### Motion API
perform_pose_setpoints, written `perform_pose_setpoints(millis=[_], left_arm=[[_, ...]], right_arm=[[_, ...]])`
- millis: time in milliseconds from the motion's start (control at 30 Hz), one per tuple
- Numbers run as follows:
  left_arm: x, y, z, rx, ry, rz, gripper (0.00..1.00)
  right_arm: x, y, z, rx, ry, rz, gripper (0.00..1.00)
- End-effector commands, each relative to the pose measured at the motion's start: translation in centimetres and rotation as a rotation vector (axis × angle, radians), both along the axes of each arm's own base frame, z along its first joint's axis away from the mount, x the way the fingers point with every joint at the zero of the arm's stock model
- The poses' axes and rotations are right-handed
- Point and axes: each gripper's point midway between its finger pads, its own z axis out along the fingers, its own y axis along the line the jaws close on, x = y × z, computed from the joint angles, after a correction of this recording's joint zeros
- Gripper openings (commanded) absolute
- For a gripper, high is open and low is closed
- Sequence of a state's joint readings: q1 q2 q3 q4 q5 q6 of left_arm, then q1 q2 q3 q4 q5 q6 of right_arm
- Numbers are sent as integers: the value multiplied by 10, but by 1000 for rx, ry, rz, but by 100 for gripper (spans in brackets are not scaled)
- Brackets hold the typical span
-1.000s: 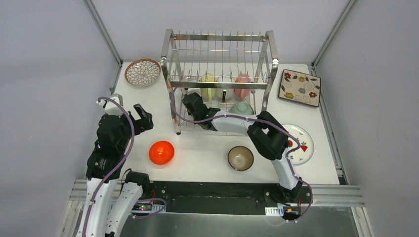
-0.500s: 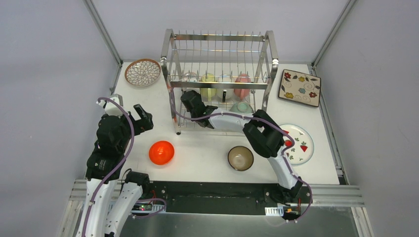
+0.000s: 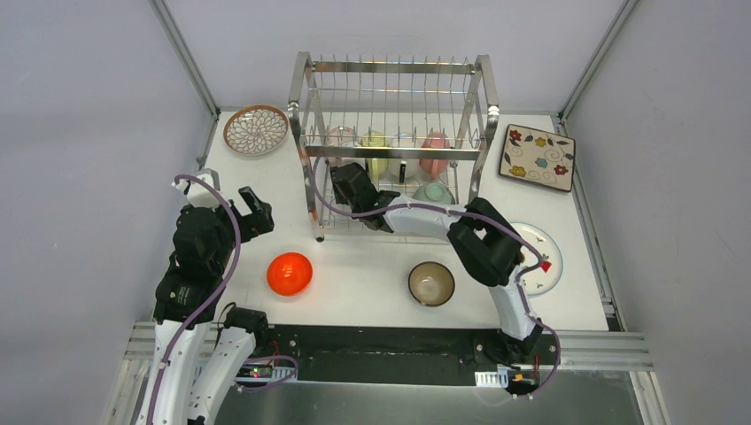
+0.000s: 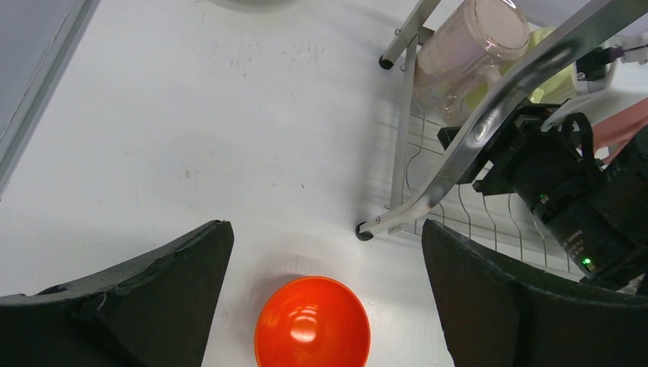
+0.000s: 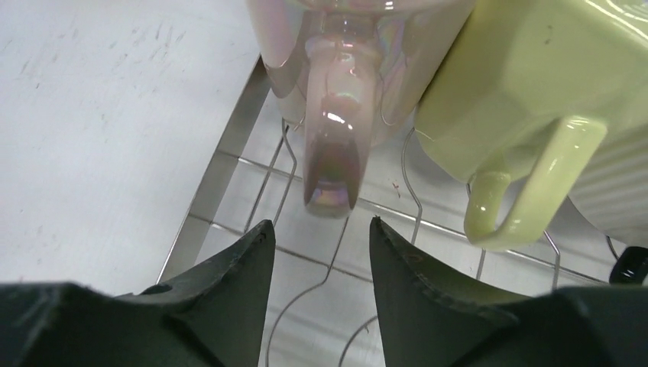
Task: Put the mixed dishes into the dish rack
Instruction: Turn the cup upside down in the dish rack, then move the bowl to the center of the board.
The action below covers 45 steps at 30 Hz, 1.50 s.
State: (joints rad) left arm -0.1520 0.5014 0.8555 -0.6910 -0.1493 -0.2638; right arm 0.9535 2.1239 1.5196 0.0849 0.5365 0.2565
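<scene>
The dish rack [image 3: 394,106] stands at the table's back. Its lower tier holds a pale pink cup [image 5: 336,92] and a yellow cup [image 5: 527,84] standing upside down, more cups and a mint bowl [image 3: 434,193]. My right gripper [image 5: 321,223] is open inside that tier, its tips just short of the pink cup's handle, with nothing between them. My left gripper [image 4: 326,225] hangs wide open behind and to the left of the orange bowl [image 4: 312,321]. The brown bowl [image 3: 431,283] sits at front centre.
A petal-pattern plate [image 3: 256,129] lies left of the rack and a square floral plate [image 3: 537,157] to its right. The strawberry plate [image 3: 545,266] is half hidden under my right arm. The rack's front left foot [image 4: 365,229] stands just beyond the orange bowl.
My right gripper's jaws have parted and let go of the pink cup, which now rests in the lower tier; the gripper has drawn back slightly. The left arm has not moved.
</scene>
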Motion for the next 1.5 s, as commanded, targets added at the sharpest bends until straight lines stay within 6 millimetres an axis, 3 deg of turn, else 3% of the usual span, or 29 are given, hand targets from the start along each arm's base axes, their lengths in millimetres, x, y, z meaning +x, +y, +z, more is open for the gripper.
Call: perform_pose_setpoints(millis=[0, 267, 567, 867, 1200, 1467], left_arm=[[-2, 2, 8, 21, -25, 3, 99], [-1, 2, 8, 21, -25, 4, 99], [1, 2, 6, 20, -16, 4, 99], [2, 0, 4, 16, -12, 0, 99], [3, 2, 3, 24, -15, 5, 99], [3, 2, 3, 27, -19, 2, 99]], right_arm=[[-14, 6, 54, 116, -40, 56, 50], [-52, 0, 39, 77, 36, 166, 48], [-101, -28, 19, -29, 104, 263, 47], [-147, -61, 33, -131, 143, 337, 48], [-182, -90, 26, -208, 247, 322, 47], [-207, -121, 24, -254, 369, 211, 49]])
